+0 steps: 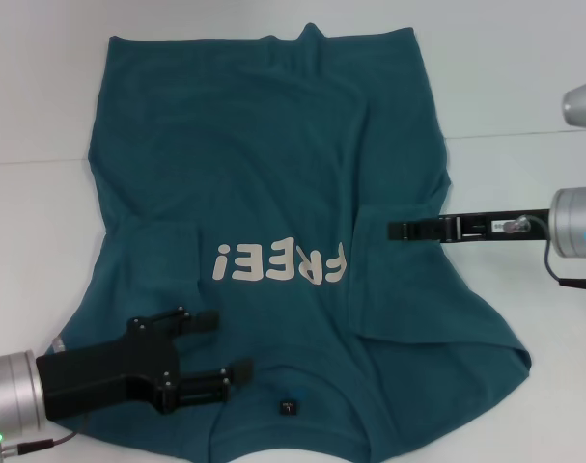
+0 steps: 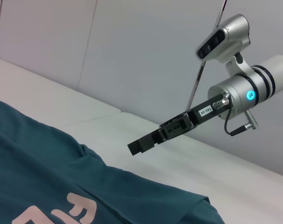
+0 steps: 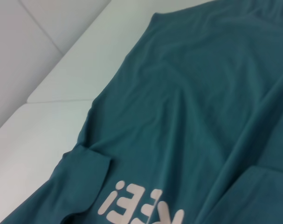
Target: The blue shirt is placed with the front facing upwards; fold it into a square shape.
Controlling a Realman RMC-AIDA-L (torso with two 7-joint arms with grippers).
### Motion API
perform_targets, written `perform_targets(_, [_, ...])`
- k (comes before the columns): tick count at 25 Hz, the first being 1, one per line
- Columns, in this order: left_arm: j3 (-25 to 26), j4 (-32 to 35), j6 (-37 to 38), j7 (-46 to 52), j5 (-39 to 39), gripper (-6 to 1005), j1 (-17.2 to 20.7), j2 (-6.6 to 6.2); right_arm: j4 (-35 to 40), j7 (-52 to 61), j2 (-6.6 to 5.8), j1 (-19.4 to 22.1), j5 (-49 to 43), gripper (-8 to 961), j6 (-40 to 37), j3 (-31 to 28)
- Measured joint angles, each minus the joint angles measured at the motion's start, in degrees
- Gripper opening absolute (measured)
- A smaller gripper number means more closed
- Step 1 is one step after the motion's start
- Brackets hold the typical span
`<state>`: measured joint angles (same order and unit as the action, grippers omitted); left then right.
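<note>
The blue shirt [image 1: 273,174] lies flat on the white table, front up, collar toward me and hem at the far side. Its white "FREE!" lettering [image 1: 281,262] reads upside down, and a small dark tag [image 1: 288,407] sits at the collar. Both sleeves are folded inward onto the body. My left gripper [image 1: 230,344] is open above the shirt's near left shoulder, holding nothing. My right gripper [image 1: 394,230] is opening and empty, its tip over the shirt's right edge near the folded sleeve. In the left wrist view the right gripper [image 2: 132,148] hovers above the shirt [image 2: 38,172]. The right wrist view shows the shirt [image 3: 188,116] and bare table.
The white table [image 1: 524,77] runs bare around the shirt, with a seam line crossing it at mid-depth. The right arm's silver wrist [image 1: 577,224] and its camera housing [image 1: 584,101] stand at the right edge. A grey wall [image 2: 132,46] rises behind the table.
</note>
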<state>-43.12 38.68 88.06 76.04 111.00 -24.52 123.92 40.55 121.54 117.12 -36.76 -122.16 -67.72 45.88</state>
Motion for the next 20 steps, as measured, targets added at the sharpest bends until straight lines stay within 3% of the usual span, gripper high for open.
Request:
perform_targets(11, [0.49,0.01,0.51,1.57,-0.26,887,0.01,-0.07,2.39,-7.45,-0.45,4.84,5.95,866,-6.52,-2.41])
perform_targets(20, [4.71,2.33,-1.3,8.69,-0.1,887,0.58,-0.27,1.98,-8.21,-0.7,7.53,7.41,909,-9.68,-4.39])
